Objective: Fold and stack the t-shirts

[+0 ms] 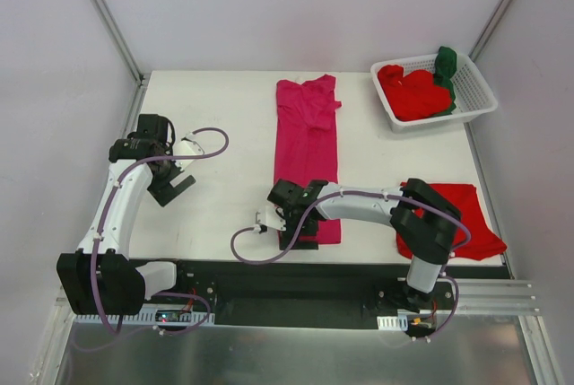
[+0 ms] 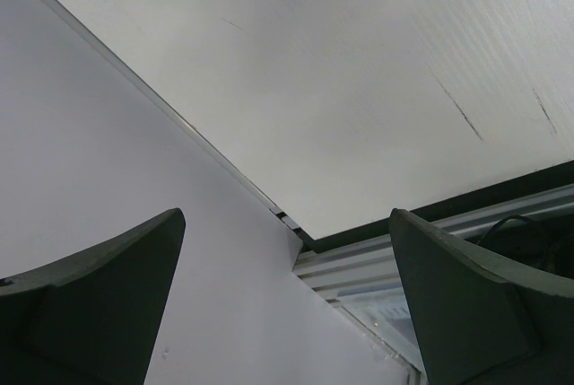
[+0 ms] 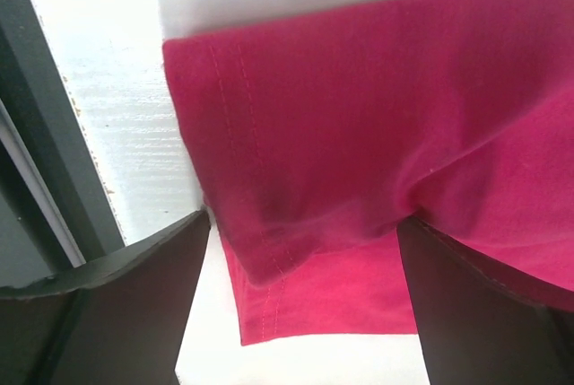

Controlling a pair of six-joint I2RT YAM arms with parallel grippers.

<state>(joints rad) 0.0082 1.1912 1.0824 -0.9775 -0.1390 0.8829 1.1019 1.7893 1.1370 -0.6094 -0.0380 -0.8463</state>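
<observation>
A magenta-pink t-shirt (image 1: pixel 307 134) lies in the middle of the table, folded lengthwise into a long strip. My right gripper (image 1: pixel 300 228) is down at its near hem. In the right wrist view the hem's corner (image 3: pixel 359 116) bunches up between the wide-apart fingers of the right gripper (image 3: pixel 303 223), which is open. A folded red t-shirt (image 1: pixel 466 214) lies at the near right, partly under the right arm. My left gripper (image 1: pixel 172 188) hovers over bare table at the left. It stands open (image 2: pixel 287 214) with nothing between its fingers.
At the back right stands a white slotted basket (image 1: pixel 480 102) holding crumpled red t-shirts (image 1: pixel 413 93) and a dark green one (image 1: pixel 447 66). Walls close in the table on the left, back and right. A black rail (image 1: pixel 314 270) runs along the near edge.
</observation>
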